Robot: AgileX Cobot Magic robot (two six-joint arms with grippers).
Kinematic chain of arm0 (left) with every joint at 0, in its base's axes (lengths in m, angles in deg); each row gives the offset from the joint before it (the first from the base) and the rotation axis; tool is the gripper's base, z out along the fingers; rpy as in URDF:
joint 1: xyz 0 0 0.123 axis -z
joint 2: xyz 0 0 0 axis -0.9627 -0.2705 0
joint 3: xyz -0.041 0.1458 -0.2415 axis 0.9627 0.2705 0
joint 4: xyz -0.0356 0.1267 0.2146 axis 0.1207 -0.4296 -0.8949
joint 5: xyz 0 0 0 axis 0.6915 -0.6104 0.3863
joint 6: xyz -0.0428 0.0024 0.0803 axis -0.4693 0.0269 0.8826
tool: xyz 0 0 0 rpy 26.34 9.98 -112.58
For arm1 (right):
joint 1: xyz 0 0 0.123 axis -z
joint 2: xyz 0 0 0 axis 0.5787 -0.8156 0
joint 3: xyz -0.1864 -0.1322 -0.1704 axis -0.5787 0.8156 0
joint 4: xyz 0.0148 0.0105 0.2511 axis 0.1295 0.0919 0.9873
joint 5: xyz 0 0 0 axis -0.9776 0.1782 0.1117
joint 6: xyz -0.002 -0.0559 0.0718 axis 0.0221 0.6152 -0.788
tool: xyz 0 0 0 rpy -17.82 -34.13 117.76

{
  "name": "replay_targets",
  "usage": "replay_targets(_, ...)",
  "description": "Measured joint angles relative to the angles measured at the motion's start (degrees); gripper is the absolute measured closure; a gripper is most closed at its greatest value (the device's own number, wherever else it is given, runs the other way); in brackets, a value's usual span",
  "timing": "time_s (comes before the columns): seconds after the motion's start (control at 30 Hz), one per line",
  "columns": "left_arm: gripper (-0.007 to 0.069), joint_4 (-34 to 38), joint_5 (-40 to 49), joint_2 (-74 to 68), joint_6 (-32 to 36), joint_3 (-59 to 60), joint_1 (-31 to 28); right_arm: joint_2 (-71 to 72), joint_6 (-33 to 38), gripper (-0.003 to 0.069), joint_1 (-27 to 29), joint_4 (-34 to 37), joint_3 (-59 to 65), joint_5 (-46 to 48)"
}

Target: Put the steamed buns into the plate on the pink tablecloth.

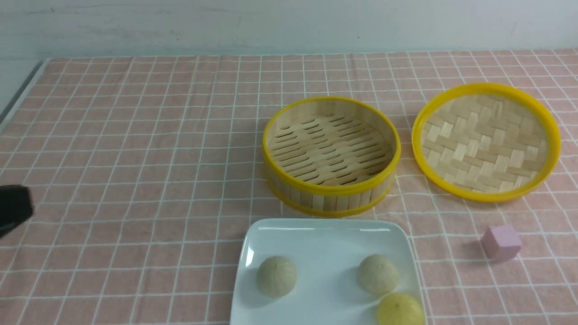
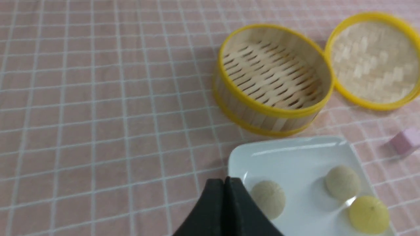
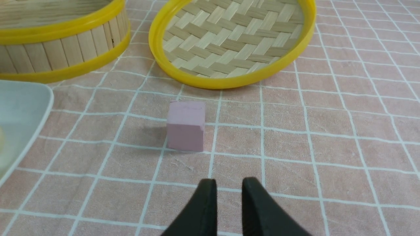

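Both steamed buns [image 1: 277,276] [image 1: 378,274] lie on the white square plate [image 1: 325,234] at the near edge of the pink tablecloth [image 1: 135,158]. In the left wrist view the buns [image 2: 268,199] [image 2: 343,182] rest apart on the plate [image 2: 295,154]. My left gripper [image 2: 224,179] is shut and empty, hovering high above the cloth, well left of the plate, off the nearer bun. In the front view only its dark tip [image 1: 13,210] shows, at the far left. My right gripper [image 3: 229,183] stands a little open over bare cloth with nothing between its fingers. The front view does not show it.
A yellower ball [image 1: 400,309] sits on the plate's near right corner, against one bun. Behind the plate stands an empty bamboo steamer [image 1: 331,155], with its woven lid [image 1: 486,141] lying to its right. A small pink cube [image 1: 501,242] rests right of the plate, ahead of my right gripper.
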Motion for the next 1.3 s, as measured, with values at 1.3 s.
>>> replay_targets(1.3, 0.0580, 1.09, -22.26, 28.12, 0.60, 44.59, -33.82, 0.00, 0.20, 0.0470, 0.00, -0.04, 0.00, 0.06)
